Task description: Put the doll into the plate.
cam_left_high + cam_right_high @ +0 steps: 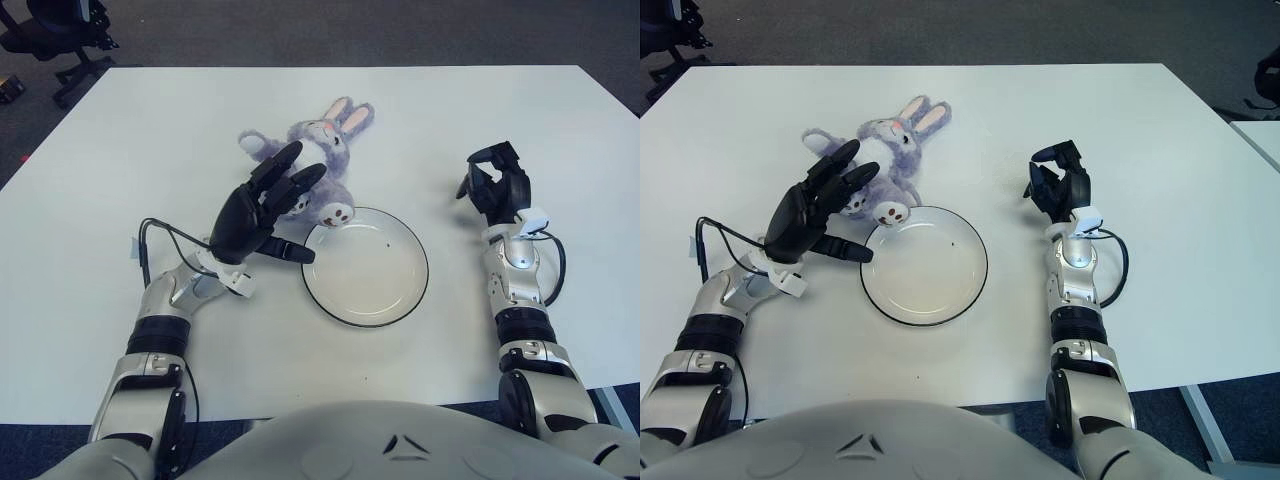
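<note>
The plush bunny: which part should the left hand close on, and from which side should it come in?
Best the torso. The bunny lies flat, ears pointing away from the robot, feet by the rim of the plate. The body is its thickest, softest part; ears and limbs look too floppy. The left hand, fingers spread, shows over its near left side, so probably come down from above there. The right hand shows right of the plate.
</note>
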`<control>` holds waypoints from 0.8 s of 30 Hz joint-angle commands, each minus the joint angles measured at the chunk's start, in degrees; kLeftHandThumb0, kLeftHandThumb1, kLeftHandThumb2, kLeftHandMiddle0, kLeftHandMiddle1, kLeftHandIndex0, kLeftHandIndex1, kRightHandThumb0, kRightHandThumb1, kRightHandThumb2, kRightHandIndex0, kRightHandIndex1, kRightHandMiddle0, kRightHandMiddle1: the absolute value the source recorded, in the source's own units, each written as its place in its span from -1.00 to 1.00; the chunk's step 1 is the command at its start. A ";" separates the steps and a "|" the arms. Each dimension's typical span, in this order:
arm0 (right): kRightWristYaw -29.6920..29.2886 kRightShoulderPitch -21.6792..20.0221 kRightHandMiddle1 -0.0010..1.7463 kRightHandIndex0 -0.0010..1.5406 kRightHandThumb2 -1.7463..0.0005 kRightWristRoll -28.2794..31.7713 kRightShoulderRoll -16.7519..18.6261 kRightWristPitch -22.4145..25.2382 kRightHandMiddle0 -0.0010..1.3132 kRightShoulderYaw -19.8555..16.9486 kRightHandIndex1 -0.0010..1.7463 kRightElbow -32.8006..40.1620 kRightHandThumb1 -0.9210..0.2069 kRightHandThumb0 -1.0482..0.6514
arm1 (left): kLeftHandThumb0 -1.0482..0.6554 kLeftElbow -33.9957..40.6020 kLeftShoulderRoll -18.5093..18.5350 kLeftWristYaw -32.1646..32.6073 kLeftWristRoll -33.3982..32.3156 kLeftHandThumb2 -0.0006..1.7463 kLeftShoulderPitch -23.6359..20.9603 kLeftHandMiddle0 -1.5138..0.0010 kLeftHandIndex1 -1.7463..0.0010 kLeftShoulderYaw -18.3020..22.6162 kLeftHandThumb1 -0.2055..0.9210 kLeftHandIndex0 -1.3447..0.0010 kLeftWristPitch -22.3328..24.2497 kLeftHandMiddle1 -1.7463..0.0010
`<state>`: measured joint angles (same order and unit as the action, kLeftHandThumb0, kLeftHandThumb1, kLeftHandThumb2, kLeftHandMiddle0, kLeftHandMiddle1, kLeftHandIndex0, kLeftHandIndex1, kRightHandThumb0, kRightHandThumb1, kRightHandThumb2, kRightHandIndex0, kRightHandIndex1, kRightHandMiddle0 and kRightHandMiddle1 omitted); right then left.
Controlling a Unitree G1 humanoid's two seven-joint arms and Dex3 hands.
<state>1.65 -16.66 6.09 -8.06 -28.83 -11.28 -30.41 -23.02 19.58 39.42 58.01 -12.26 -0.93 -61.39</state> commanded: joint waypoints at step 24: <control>-0.11 7.10 0.83 0.25 0.57 -0.97 1.90 0.17 -0.46 0.73 1.00 -3.54 -1.00 -0.18 | 0.03 -10.94 0.28 22.43 -4.45 -1.00 -1.97 0.54 0.36 -8.96 0.92 0.38 5.43 -0.37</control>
<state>1.68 -16.54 6.09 -8.23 -28.82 -11.32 -30.38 -30.35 21.09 60.44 54.01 -16.88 -7.87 -56.21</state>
